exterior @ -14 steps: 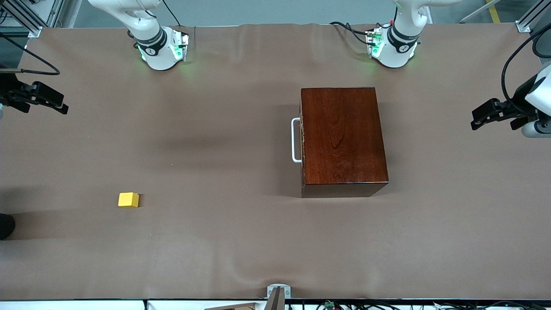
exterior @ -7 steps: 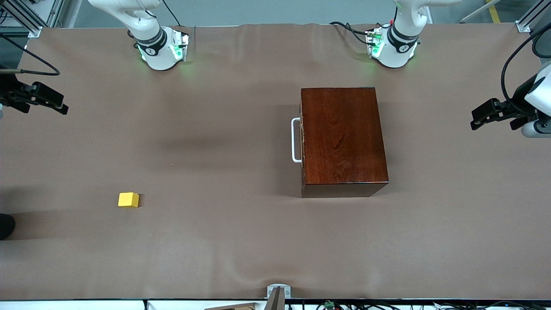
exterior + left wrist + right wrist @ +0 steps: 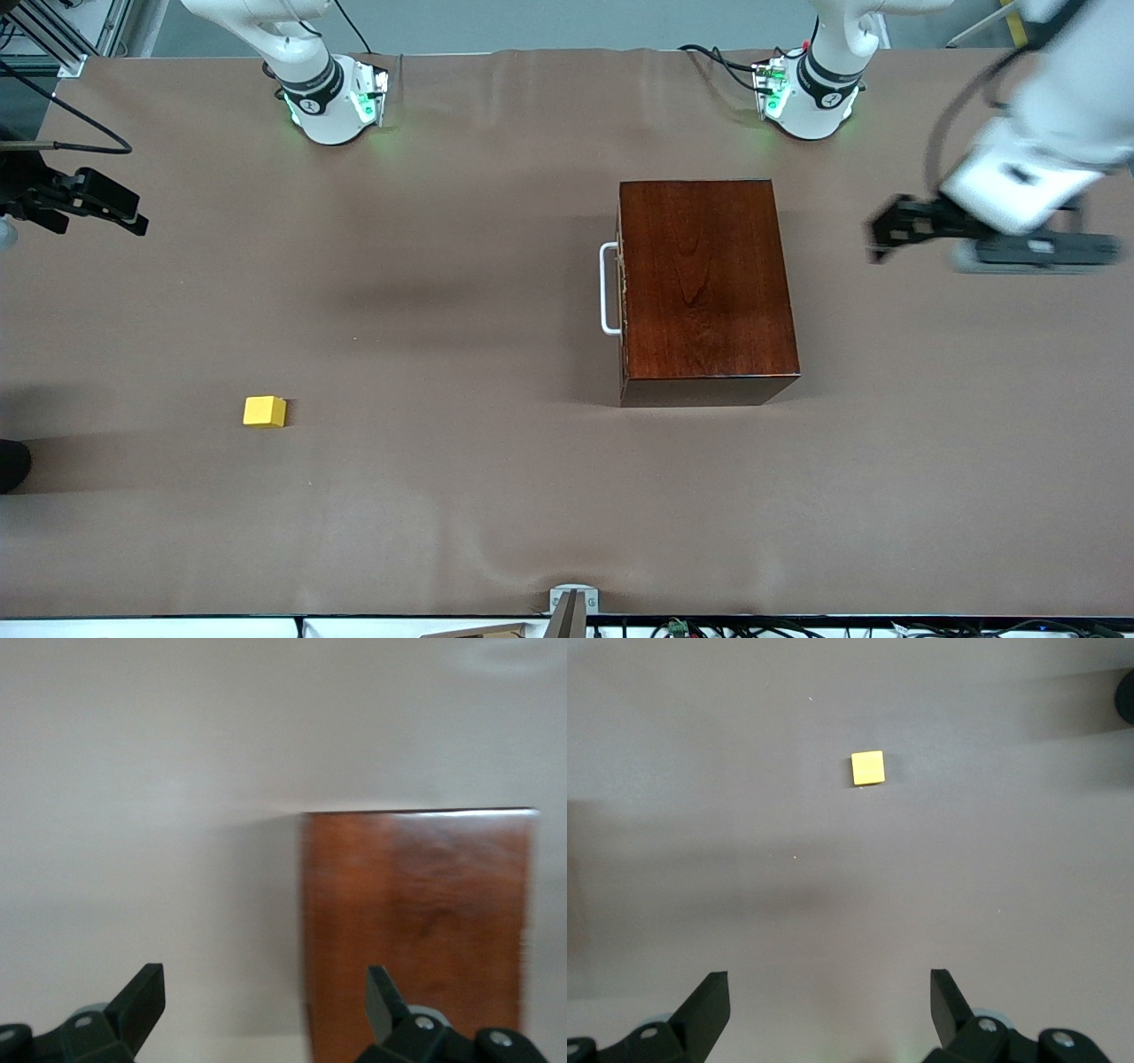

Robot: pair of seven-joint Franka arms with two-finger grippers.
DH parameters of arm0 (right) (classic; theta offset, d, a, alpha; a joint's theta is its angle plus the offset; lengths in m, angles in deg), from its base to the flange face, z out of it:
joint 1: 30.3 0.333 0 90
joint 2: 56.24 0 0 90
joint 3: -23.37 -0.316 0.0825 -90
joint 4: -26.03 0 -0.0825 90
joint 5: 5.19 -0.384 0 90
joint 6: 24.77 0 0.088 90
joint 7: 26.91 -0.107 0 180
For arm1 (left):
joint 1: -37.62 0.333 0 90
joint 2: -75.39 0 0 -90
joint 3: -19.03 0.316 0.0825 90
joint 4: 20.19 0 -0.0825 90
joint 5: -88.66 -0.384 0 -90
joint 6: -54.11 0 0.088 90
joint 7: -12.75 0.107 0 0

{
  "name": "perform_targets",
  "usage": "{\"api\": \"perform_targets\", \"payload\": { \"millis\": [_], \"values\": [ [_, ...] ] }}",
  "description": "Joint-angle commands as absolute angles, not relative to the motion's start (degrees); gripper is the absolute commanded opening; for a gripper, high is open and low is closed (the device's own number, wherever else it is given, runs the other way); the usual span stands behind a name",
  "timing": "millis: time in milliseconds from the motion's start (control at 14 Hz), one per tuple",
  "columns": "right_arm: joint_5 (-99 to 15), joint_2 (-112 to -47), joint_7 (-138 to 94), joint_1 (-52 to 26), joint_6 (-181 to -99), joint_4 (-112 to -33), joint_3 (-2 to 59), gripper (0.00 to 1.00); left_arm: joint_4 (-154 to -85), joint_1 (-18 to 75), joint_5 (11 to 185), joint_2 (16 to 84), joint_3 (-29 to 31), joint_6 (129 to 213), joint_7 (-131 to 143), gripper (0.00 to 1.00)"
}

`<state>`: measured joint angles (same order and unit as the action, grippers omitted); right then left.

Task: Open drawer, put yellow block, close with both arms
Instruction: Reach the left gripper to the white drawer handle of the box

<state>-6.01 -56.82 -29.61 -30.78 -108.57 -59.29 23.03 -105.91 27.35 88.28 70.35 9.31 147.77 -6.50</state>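
Observation:
The dark mahogany box (image 3: 704, 283) stands mid-table toward the left arm's end, its drawer shut, the white handle (image 3: 608, 289) facing the right arm's end. The box also shows in the left wrist view (image 3: 416, 921). The yellow block (image 3: 264, 411) lies on the mat toward the right arm's end, nearer the front camera; it shows in the right wrist view (image 3: 867, 768). My left gripper (image 3: 881, 239) is open and empty, over the mat beside the box. My right gripper (image 3: 133, 219) is open and empty at the table's right-arm end.
The brown mat (image 3: 443, 292) covers the whole table. The two arm bases (image 3: 332, 102) (image 3: 806, 97) stand along the edge farthest from the front camera. A small metal bracket (image 3: 571, 602) sits at the nearest edge.
My left arm has swung in from the table's end toward the box and shows motion blur. My right gripper has shifted very slightly. The block and box have not moved.

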Motion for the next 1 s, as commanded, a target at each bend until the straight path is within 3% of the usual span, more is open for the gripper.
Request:
{"api": "perform_targets", "payload": {
  "millis": [0,429,929],
  "values": [
    [-5.0,-56.3,-30.1,-31.4,-108.7,-59.0,22.8,1.00,-100.2,20.0,87.9,64.8,7.2,147.2,-17.2,1.00],
    [-5.0,-56.8,-30.1,-33.1,-108.8,-59.1,22.9,1.00,-90.9,-0.1,87.9,50.2,7.8,150.6,-39.1,1.00],
    [-4.7,-58.6,-30.1,-34.7,-109.8,-59.0,22.9,1.00,-91.2,-4.8,81.3,40.1,8.0,154.2,-41.7,1.00]
  ]
}}
